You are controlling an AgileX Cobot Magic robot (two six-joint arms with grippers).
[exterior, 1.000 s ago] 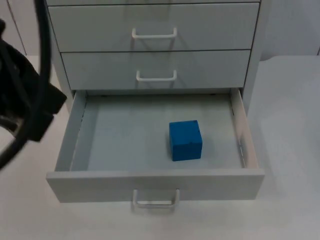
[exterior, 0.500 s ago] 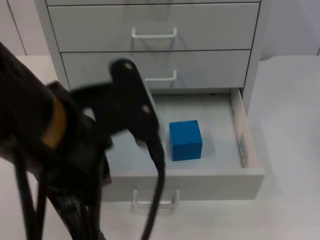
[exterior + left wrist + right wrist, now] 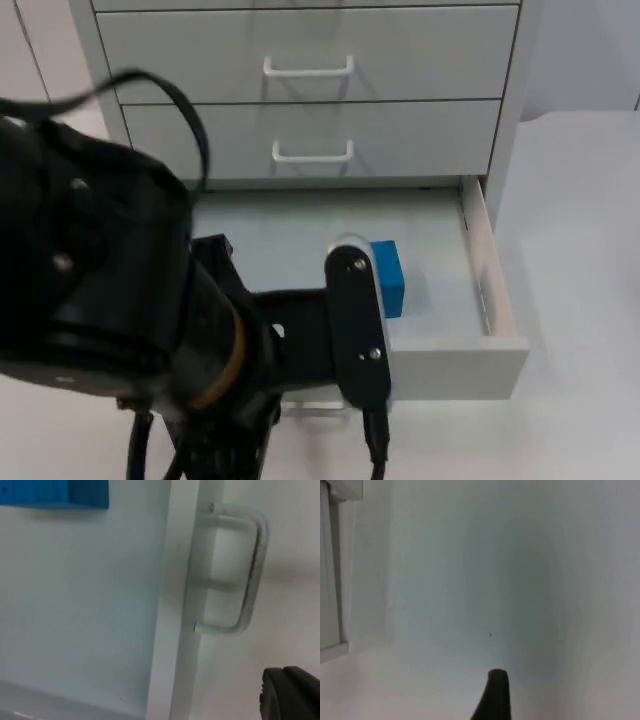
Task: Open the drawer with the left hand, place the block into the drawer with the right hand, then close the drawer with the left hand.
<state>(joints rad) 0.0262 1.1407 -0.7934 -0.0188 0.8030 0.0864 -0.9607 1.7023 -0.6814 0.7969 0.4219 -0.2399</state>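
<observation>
**One block, one open drawer, and a big arm in the way**

We count one blue block (image 3: 388, 276) sitting inside the open bottom drawer (image 3: 492, 290), right of middle. Above it are two closed drawers (image 3: 310, 60), so three handles total; the open drawer's handle (image 3: 242, 570) is near the left gripper (image 3: 292, 692), not touching. Its fingers? We can't tell. The left arm (image 3: 120, 320) blocks most of the drawer. The right gripper (image 3: 494, 695) waits over the white tabletop (image 3: 470, 580); can't tell there either.
</observation>
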